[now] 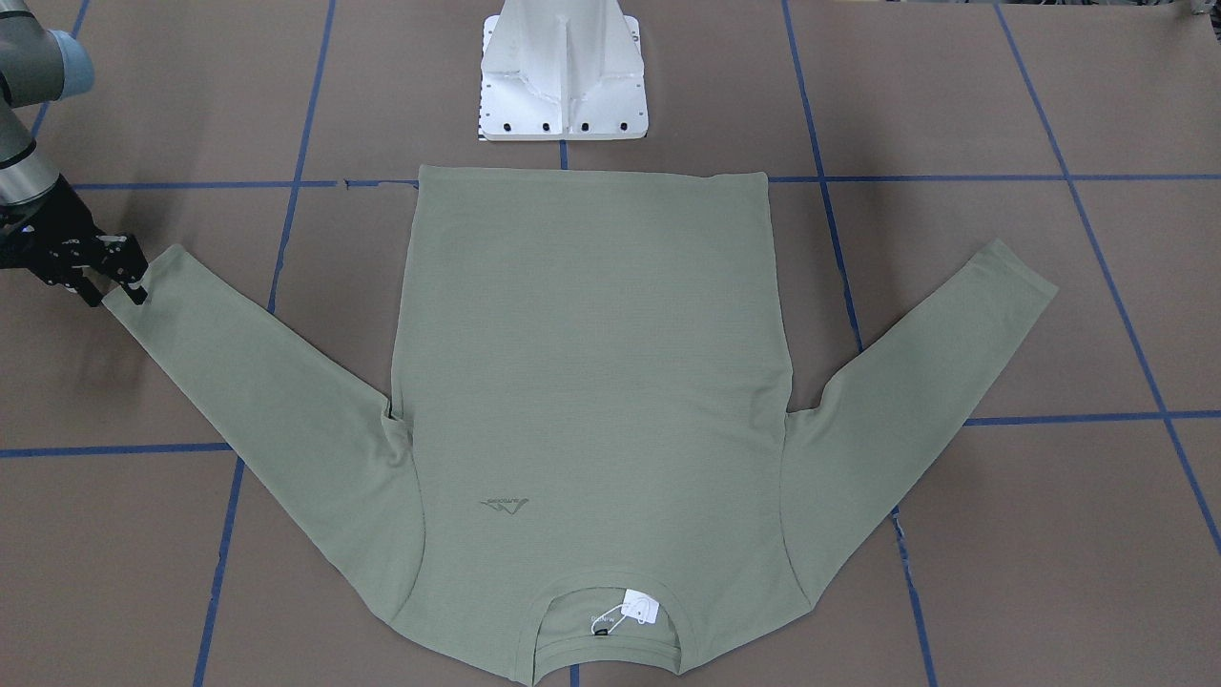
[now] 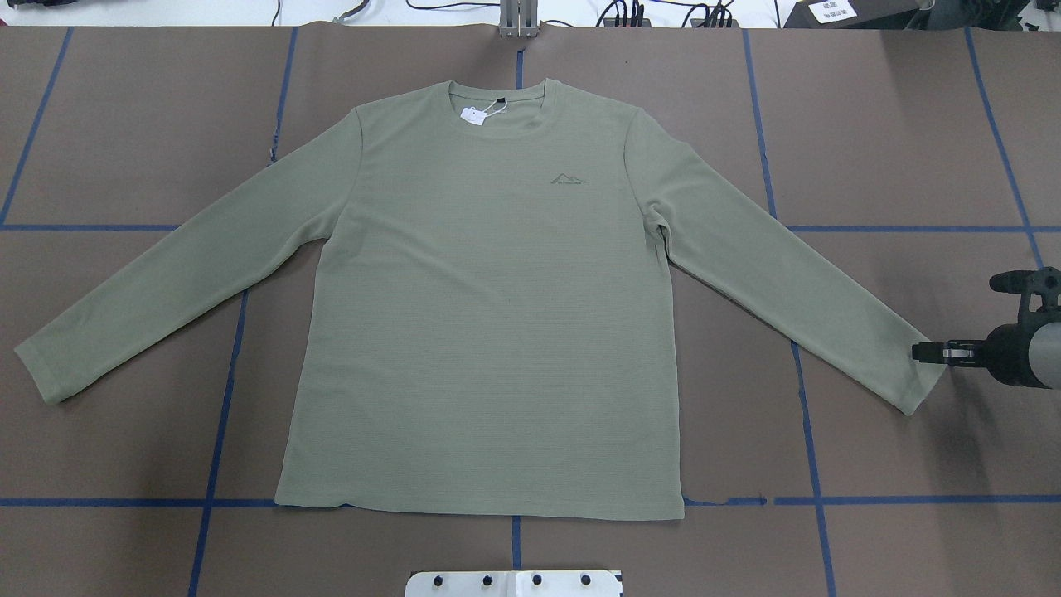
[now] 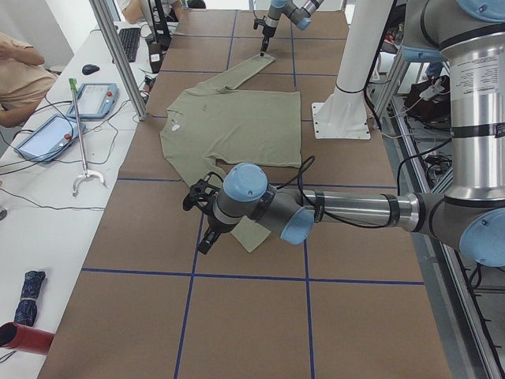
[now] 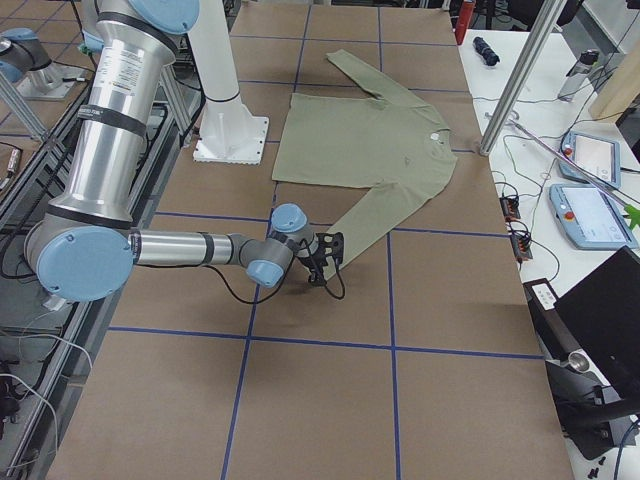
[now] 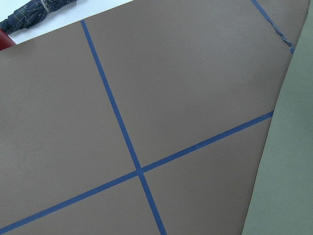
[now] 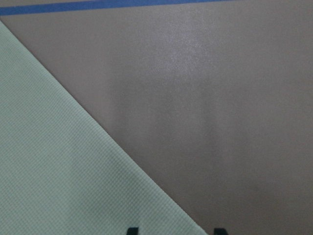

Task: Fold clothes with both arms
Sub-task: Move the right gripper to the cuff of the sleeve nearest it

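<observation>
R end effector (image 2: 922, 352) is held spread over R cuff (image 2: 916, 385) edge of shirt (image 2: 497, 315), sleeve (image 2: 787, 274) running inboard. L end effector (image 3: 207, 233) near L cuff (image 3: 252, 237); state can't be told.

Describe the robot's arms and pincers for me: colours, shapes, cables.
Both the left arm and right arm are silver-grey tubular segments joined by rounded joints with light-blue caps, with black cabling looping along each forearm. The left pincer and right pincer are black and two-fingered, on boxy black mounts.
</observation>
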### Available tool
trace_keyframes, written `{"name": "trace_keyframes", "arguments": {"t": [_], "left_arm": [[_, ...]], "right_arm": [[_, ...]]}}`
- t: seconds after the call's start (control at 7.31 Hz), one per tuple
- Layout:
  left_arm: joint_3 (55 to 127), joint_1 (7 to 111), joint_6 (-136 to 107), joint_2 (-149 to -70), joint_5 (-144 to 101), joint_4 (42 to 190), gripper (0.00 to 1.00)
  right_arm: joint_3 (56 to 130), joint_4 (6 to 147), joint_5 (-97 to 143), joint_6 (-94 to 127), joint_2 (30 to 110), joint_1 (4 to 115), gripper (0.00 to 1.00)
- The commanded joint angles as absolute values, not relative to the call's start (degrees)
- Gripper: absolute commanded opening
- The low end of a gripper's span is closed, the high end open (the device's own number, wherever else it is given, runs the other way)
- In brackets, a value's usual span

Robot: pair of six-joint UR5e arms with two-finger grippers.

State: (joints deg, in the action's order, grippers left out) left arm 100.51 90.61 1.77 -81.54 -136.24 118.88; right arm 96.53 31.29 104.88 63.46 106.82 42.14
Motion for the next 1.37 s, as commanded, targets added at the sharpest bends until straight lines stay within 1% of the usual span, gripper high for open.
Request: {"name": "trace_keyframes", "arguments": {"t": [0.0, 0.27, 0.41, 0.55, 0.68, 0.82, 0.96, 1.09, 1.23], "left_arm": [[100.55, 90.62, 2.02, -81.39, -136.23, 118.92, 1.00], [100.55, 90.62, 2.11, -81.39, -136.23, 118.92, 1.00], [100.46, 90.70, 2.11, -81.39, -136.23, 118.92, 1.00], [100.37, 90.62, 2.11, -81.39, -136.23, 118.92, 1.00], [100.20, 90.62, 2.20, -81.39, -136.23, 118.92, 1.00], [100.11, 90.70, 2.20, -81.30, -136.23, 118.92, 1.00], [100.02, 90.62, 2.20, -81.30, -136.23, 118.92, 1.00], [100.02, 90.70, 2.20, -81.21, -136.23, 118.92, 1.00], [100.11, 90.70, 2.20, -81.21, -136.23, 118.92, 1.00]], "right_arm": [[96.94, 31.29, 104.85, 63.20, 106.70, 42.10, 0.00], [97.12, 31.29, 104.42, 62.84, 106.70, 42.10, 0.00], [98.42, 31.46, 104.15, 62.84, 106.70, 42.19, 0.00], [102.35, 32.86, 104.67, 62.67, 107.13, 42.54, 0.00], [109.79, 42.44, 105.20, 62.67, 106.96, 43.32, 0.00], [118.56, 57.33, 105.03, 62.84, 104.87, 43.33, 0.00], [122.39, 68.79, 104.86, 63.28, 98.41, 43.94, 0.00], [123.30, 81.96, 104.51, 63.80, 88.34, 43.95, 0.00], [122.61, 97.66, 102.94, 67.38, 75.02, 43.42, 0.00]]}}
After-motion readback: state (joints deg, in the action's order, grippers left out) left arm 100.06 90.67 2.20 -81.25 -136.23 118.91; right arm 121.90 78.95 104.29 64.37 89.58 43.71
